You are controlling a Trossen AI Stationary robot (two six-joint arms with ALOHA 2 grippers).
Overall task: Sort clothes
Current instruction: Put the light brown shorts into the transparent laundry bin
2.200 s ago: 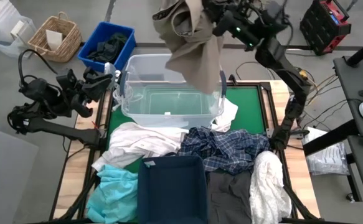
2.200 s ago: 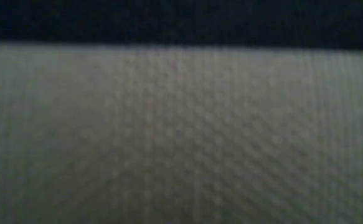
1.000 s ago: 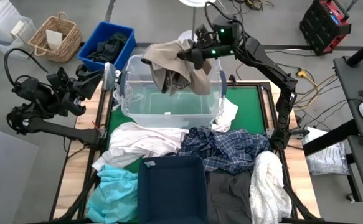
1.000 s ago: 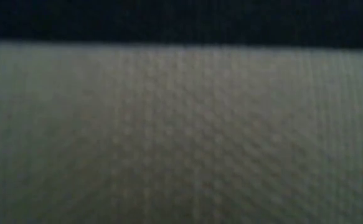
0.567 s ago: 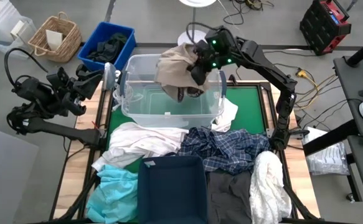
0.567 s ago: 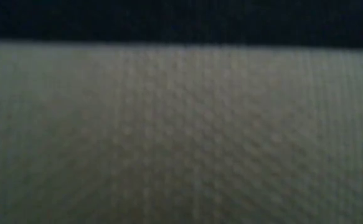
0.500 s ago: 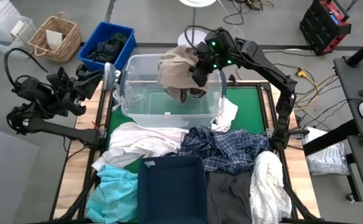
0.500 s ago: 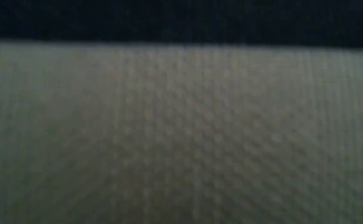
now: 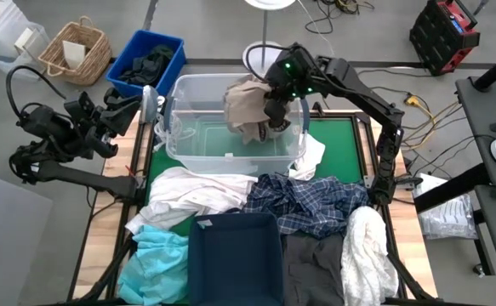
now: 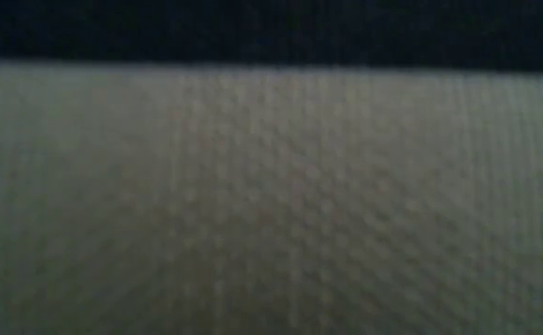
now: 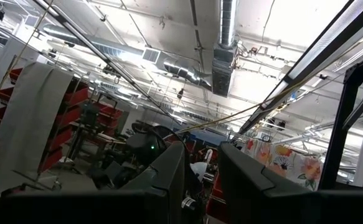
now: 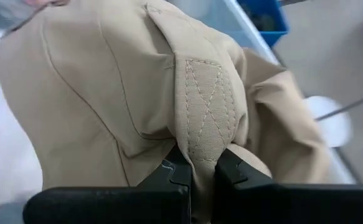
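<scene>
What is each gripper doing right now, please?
Left gripper: partly open, holding nothing, parked off the table's left edge.
Right gripper: shut on the beige garment, over the clear tub.

Your right arm reaches in from the table's right side, its elbow bent, and its wrist tips down over the far middle of the table; the right gripper (image 12: 198, 169) has its fingers pinched tight on a fold of the beige garment (image 9: 246, 106). Your left arm waits folded off the table's left edge, and the left gripper (image 11: 201, 163) points up with a narrow gap between its fingers.
</scene>
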